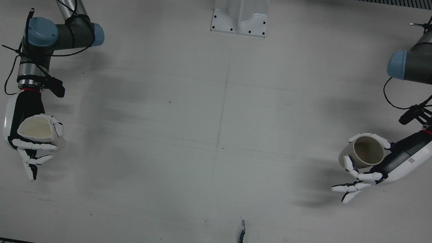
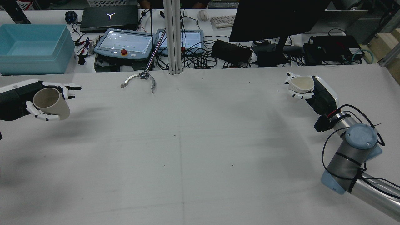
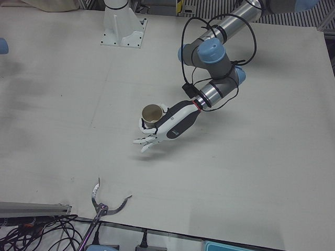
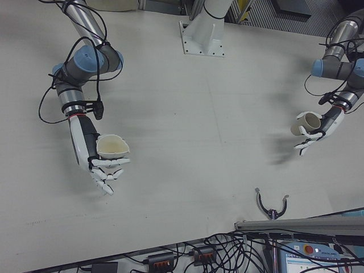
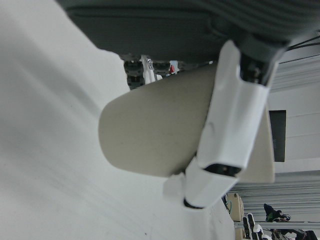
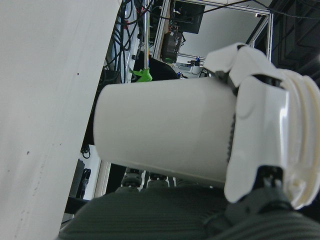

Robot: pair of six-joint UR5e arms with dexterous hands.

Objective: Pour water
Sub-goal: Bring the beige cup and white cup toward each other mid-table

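Observation:
My left hand [image 1: 388, 165] is shut on a tan cup [image 1: 366, 152] at the table's left end, opening up and slightly tilted. It also shows in the rear view [image 2: 50, 103], the left-front view [image 3: 152, 113] and the left hand view [image 5: 160, 135]. My right hand [image 1: 27, 131] is shut on a white cup [image 1: 36, 129] at the opposite end, also seen in the rear view [image 2: 301, 83], the right-front view [image 4: 112, 146] and the right hand view [image 6: 165, 140]. Both cups are held off the table, far apart. I cannot see any water in them.
A pedestal base [image 1: 240, 18] stands at the table's robot-side edge. A metal claw tool [image 2: 140, 78] lies at the operators' edge, near the middle. A blue bin [image 2: 31, 47], teach pendants and cables sit beyond that edge.

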